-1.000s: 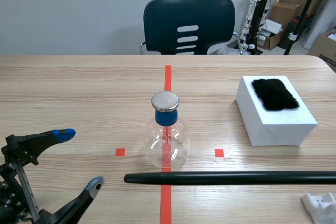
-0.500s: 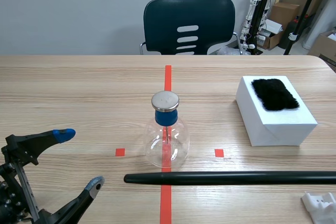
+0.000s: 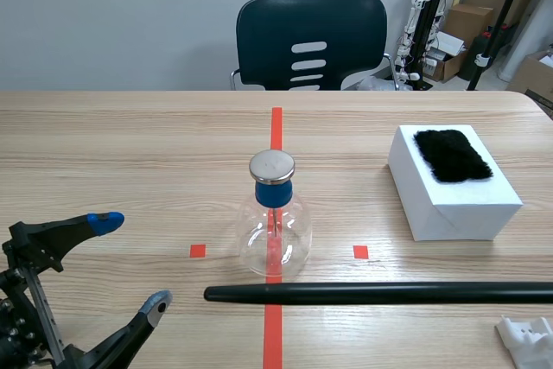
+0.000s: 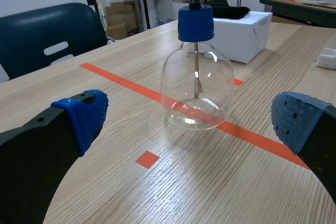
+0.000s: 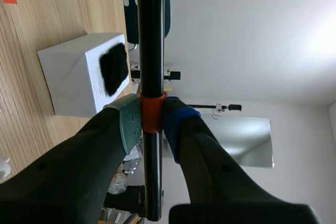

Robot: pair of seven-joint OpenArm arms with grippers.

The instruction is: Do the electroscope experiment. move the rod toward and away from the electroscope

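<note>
The electroscope [image 3: 273,216], a clear glass flask with a blue stopper and a round metal cap, stands on the red centre line; in the left wrist view the electroscope [image 4: 197,72] is ahead of my open fingers. A long black rod [image 3: 380,293] lies level in front of it, its tip near the red line. My right gripper [image 5: 151,121] is shut on the rod [image 5: 150,40] at an orange-red band. My left gripper [image 3: 134,263] stands open at the table's near left, nothing between its blue pads.
A white box [image 3: 454,186] with a black fur patch [image 3: 451,155] on top stands at the right. A white object [image 3: 525,340] lies at the near right corner. A dark chair [image 3: 311,39] stands behind the table.
</note>
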